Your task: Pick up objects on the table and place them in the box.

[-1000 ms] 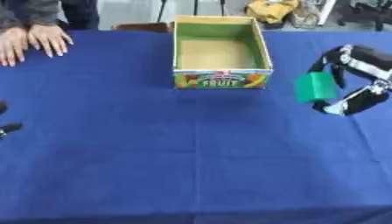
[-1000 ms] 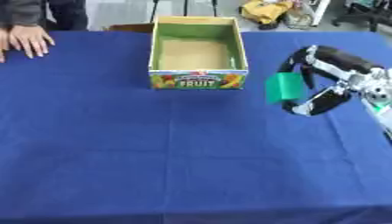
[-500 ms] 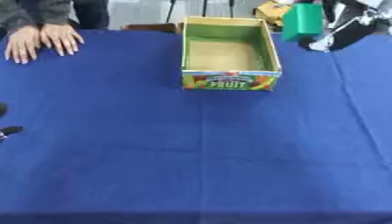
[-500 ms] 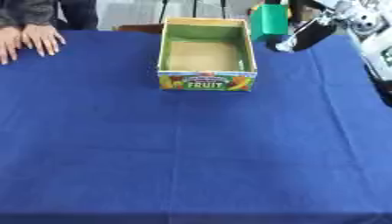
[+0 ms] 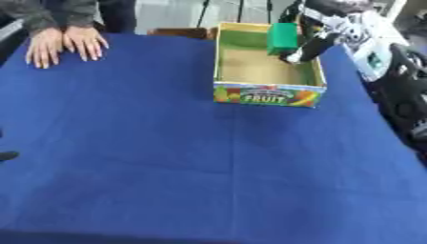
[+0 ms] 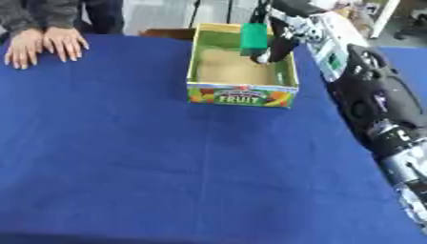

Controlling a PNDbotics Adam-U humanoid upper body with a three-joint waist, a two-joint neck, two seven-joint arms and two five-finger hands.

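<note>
Your right hand: fingers curled round the green block | green block: held above the far right part of the open fruit box, not resting on its floor | fruit box: on the blue table | your left hand: only a dark tip at the left edge, fingers cannot be told

My right hand is smeared by motion over the box; its fingers blur into the green block (grip contact unreadable). Block's far side hidden. Left hand: only a dark tip at left edge, rest cut off.
</note>
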